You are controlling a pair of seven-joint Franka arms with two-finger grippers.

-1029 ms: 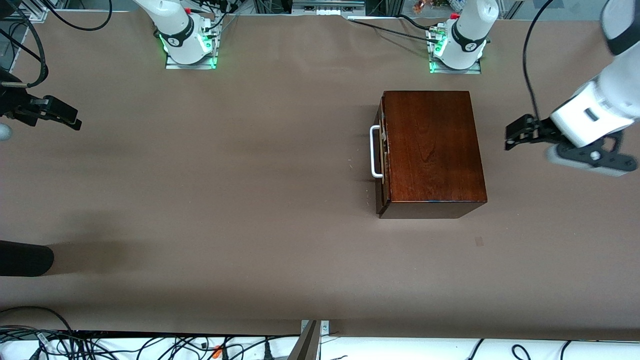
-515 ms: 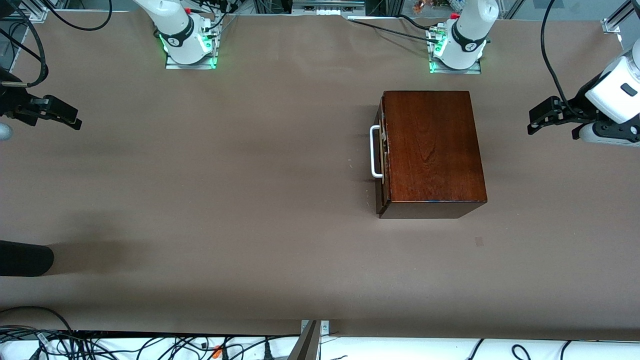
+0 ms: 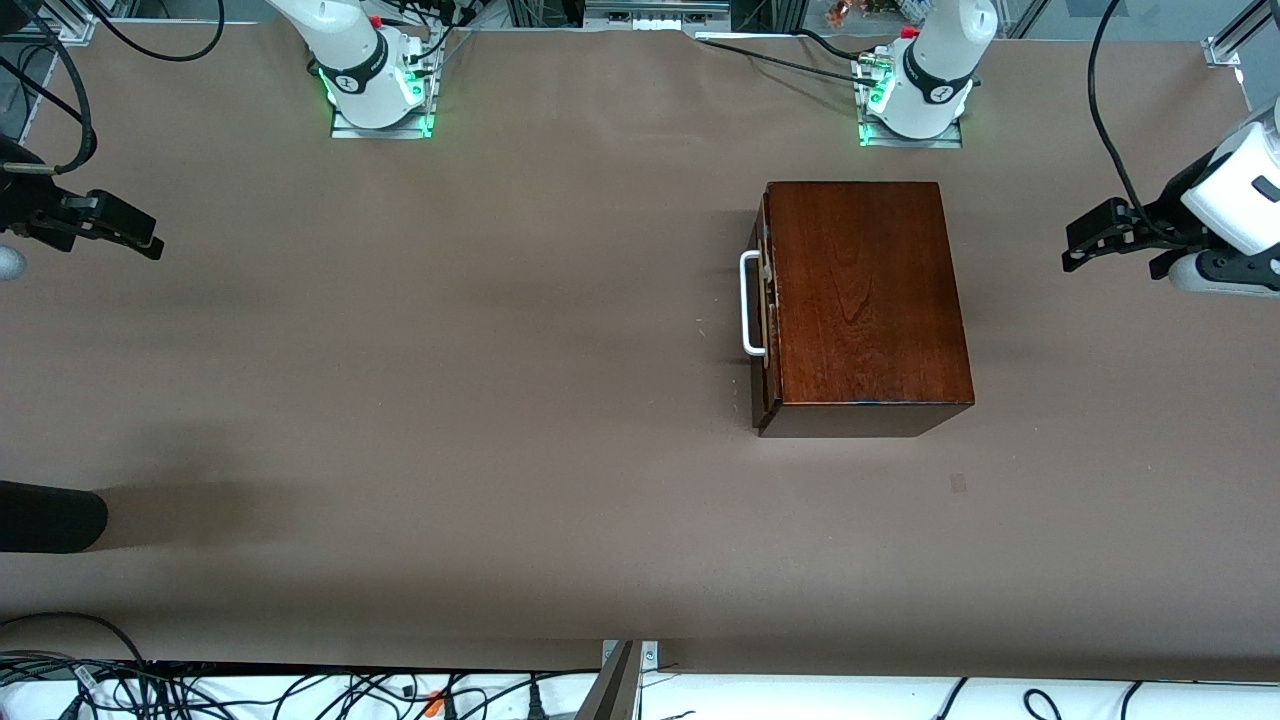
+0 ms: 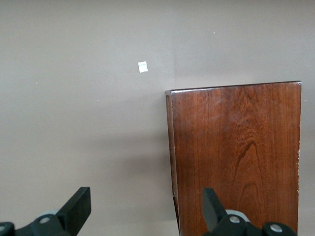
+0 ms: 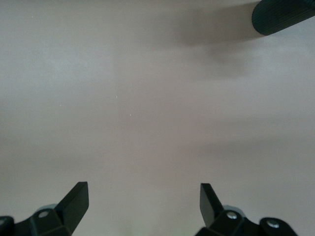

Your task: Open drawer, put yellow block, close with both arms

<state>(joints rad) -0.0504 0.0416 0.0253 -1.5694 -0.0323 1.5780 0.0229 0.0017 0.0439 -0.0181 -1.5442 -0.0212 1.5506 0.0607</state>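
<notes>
The mahogany box (image 3: 865, 300) stands in front of the left arm's base. Its drawer (image 3: 766, 300) is pushed in, and the white bar handle (image 3: 747, 304) faces the right arm's end of the table. A thin pale strip shows at the drawer front. The yellow block is out of view. My left gripper (image 3: 1078, 245) hangs open over bare table beside the box, at the left arm's end. Its wrist view shows the box top (image 4: 236, 157) past its empty fingers (image 4: 146, 201). My right gripper (image 3: 150, 243) waits open and empty over bare table (image 5: 142, 194) at the right arm's end.
A black cylinder (image 3: 50, 515) pokes in over the table edge at the right arm's end, nearer the front camera; it also shows in the right wrist view (image 5: 283, 14). A small tape square (image 3: 958, 483) lies on the brown table cover, nearer the camera than the box.
My left gripper has drawn away from the box toward the left arm's end of the table. The box, the drawer and the right arm have not moved.
</notes>
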